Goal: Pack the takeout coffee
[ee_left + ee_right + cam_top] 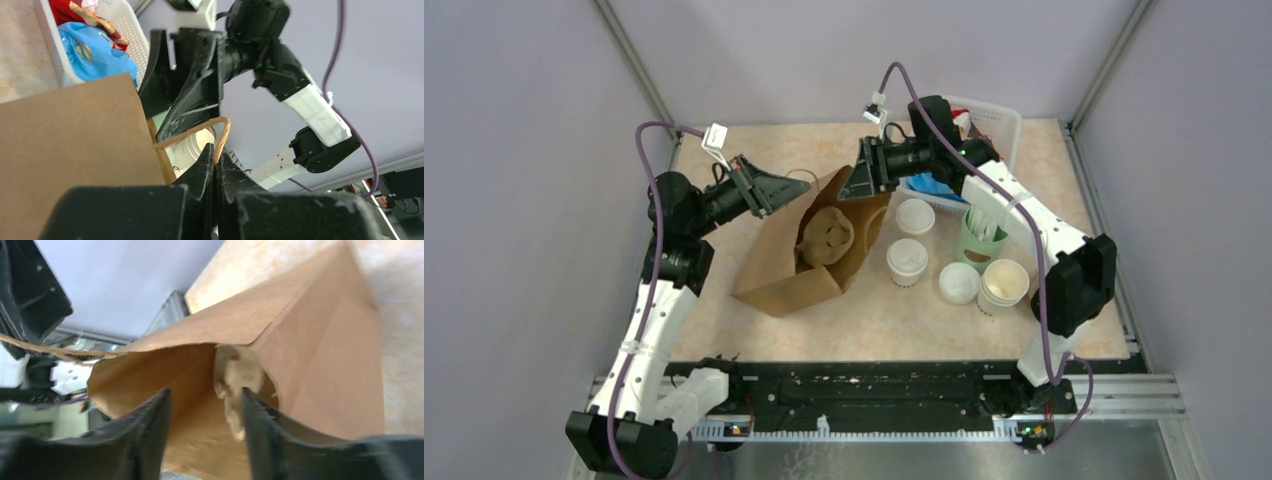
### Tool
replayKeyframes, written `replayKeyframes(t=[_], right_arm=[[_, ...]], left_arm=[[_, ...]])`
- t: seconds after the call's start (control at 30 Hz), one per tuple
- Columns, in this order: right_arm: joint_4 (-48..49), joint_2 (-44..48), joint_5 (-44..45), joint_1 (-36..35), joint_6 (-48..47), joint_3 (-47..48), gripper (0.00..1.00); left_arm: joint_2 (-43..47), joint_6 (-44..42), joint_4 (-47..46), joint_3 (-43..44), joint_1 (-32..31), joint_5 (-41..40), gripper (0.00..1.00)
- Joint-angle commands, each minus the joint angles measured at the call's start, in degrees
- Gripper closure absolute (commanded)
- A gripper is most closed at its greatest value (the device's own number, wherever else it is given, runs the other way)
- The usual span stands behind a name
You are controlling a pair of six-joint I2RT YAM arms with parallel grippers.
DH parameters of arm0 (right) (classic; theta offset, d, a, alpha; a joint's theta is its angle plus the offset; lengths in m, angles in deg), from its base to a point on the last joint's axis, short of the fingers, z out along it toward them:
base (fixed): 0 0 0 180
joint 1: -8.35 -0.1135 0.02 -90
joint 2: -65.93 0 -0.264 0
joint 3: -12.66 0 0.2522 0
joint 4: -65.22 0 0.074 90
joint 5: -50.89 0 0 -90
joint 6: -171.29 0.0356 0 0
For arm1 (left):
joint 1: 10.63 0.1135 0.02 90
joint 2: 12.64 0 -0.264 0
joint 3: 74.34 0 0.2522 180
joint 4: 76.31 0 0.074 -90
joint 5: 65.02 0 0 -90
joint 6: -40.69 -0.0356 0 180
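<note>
A brown paper bag (794,275) stands open in the middle of the table, with a beige pulp cup carrier (826,235) inside it. My left gripper (799,192) is shut on the bag's twisted paper handle (223,135) at the left rim. At the bag's right rim my right gripper (856,185) is open, its fingers apart over the mouth with nothing between them. In the right wrist view the carrier (235,375) shows blurred just past the right gripper (205,392). The takeout coffee (907,262), a lidded white cup, stands on the table right of the bag.
Another lidded white cup (915,215) stands behind the coffee, and a white lid (959,283) lies to its right. A stack of nested cups (1004,285) and a green holder (979,238) stand further right. A white basket (999,120) with packets is at the back.
</note>
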Motion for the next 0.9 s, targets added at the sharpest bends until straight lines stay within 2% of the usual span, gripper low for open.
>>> replayKeyframes(t=[0.0, 0.1, 0.23, 0.37, 0.6, 0.77, 0.87], right_arm=[[-14.3, 2.2, 13.6, -0.3, -7.0, 11.3, 0.34], [-16.8, 8.4, 19.1, -0.5, -4.1, 11.0, 0.20], [-24.2, 10.9, 27.7, -0.6, -1.0, 14.8, 0.17], [-26.7, 13.2, 39.3, -2.0, 5.1, 11.4, 0.12], [-18.5, 14.4, 40.5, -9.2, 16.9, -0.9, 0.09], [-19.0, 13.6, 43.3, -12.0, 22.2, -3.4, 0.09], [-17.2, 13.3, 42.8, -13.3, 24.2, -5.7, 0.13]], left_arm=[[0.0, -4.0, 3.3, 2.0, 0.4, -1.8, 1.00], [-0.5, -5.5, 4.9, 2.7, 0.5, -2.0, 1.00], [-0.7, -8.8, 8.9, 4.9, 0.6, -2.5, 1.00], [-0.4, -11.7, 10.1, 5.8, 0.7, -1.2, 1.00], [1.1, -13.9, 10.8, 3.5, 0.7, -3.4, 1.00], [0.2, -12.5, 10.3, 3.8, 0.7, -4.3, 1.00], [0.5, -12.0, 10.3, 3.8, 0.7, -4.5, 1.00]])
